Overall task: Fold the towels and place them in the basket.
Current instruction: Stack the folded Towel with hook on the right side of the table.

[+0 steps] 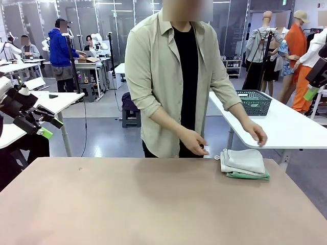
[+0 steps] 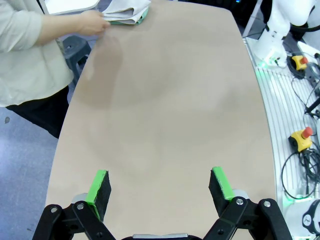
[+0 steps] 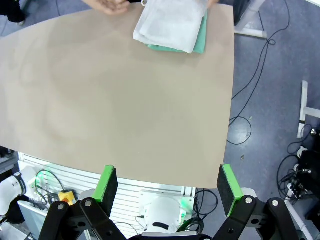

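— What was seen on the worktop?

— A smooth, matte, beige-brown surface with rounded corners was seen. At its far right corner a stack of folded towels was lying: a cream-white terry one on top, a sea-green one showing at the lower edge, and perhaps a greyish layer between (it could not be told apart for certain). The soft, looped texture was made out best in the right wrist view, where the stack appeared as a rough square with one rounded fold.

— And the basket?

— A dark rectangular basket with lattice-perforated, slightly flaring sides was seen on a white table behind the person, well apart from the towels.

— How were the claws held?

— The left claw was held wide open above the worktop, nothing between its green pads. The right claw was likewise spread fully, empty, over the near edge.

— Was the person involved?

— One hand was held just beside the stack; the other hand was in the air just behind it.
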You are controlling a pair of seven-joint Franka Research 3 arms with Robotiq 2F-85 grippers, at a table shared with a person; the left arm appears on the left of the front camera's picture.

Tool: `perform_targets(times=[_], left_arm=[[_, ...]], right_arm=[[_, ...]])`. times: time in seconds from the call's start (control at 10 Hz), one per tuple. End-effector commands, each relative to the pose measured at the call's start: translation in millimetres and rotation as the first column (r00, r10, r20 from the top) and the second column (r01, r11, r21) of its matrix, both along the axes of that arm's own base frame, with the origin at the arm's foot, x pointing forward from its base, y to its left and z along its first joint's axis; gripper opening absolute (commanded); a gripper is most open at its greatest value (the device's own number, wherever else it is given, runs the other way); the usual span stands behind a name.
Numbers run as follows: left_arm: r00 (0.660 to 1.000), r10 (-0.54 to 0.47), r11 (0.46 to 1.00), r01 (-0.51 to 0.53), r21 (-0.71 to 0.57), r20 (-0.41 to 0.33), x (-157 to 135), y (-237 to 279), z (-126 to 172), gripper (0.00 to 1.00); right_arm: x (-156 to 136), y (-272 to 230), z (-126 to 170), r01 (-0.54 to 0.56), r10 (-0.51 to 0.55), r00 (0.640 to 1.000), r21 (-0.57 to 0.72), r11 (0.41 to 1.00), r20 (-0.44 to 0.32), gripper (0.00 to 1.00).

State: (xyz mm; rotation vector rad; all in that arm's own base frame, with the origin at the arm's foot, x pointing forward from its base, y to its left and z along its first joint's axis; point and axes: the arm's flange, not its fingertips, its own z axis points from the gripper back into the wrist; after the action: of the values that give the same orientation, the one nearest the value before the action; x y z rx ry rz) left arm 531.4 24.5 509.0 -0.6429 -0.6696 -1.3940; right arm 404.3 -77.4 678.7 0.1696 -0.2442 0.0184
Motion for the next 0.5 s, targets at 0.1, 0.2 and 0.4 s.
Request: perform_targets(times=[0.1,0.2,0.4], left_arm=[[0.999,0.032,0.994,-0.033,0.103,0.012,0.1,16.9,68.6,1.0],[0.99,0.139,0.963,-0.131,0.237,-0.018,-2.5,29.5,121.1,1.0],[0.914,0.402,0.876,-0.366,0.313,-0.055,-9.4,52.1,182.6,1.0]], right_arm=[[-20.5,-11.4,42.8,0.007,-0.007,0.998,0.0,1.0,0.064,1.0],[-32.6,-20.4,72.7,-0.004,0.003,0.998,0.024,1.0,0.064,1.0],[-48.5,-23.1,107.7,0.004,-0.007,0.998,0.047,0.999,0.064,1.0]])
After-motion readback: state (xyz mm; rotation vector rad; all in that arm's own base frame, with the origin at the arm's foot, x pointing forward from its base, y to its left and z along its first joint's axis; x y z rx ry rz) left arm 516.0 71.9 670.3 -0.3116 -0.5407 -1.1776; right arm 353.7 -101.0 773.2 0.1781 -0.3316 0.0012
